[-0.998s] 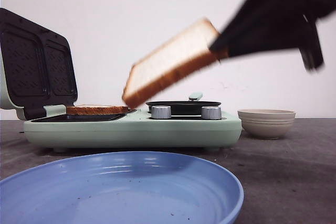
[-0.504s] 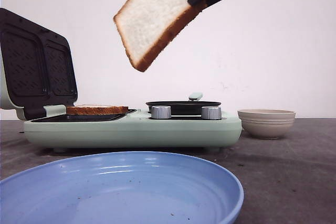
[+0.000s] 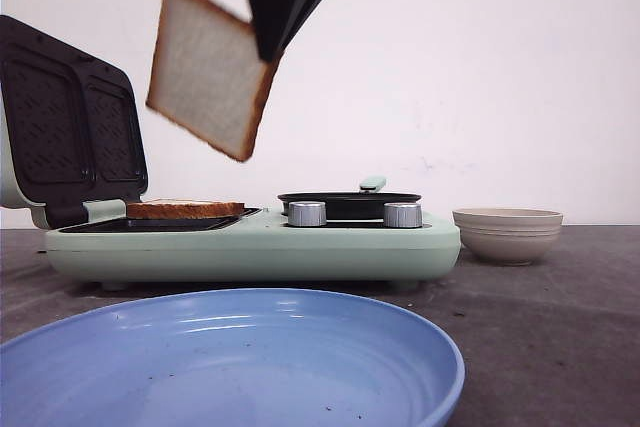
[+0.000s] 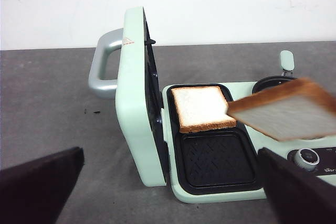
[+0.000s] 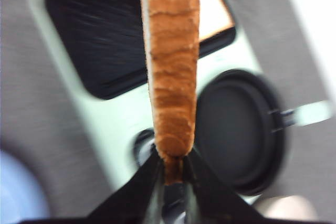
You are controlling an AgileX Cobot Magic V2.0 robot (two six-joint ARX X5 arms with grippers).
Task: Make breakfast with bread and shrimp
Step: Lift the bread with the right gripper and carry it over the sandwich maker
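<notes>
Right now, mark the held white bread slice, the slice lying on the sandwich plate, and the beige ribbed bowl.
held white bread slice (image 3: pixel 205 72), front view, middle of its pale face
slice lying on the sandwich plate (image 4: pixel 199 107), left wrist view, centre of crumb
beige ribbed bowl (image 3: pixel 507 238), front view, outer wall

Support surface: dark grey table (image 3: pixel 560 327), matte, faintly speckled. Resting directly on it — a mint-green sandwich maker (image 3: pixel 250 245) with its lid raised at the left, a beige ribbed bowl (image 3: pixel 507 234) near its right end but apart from it, and a blue plate (image 3: pixel 240 362) nearest the camera — all separate.
</notes>
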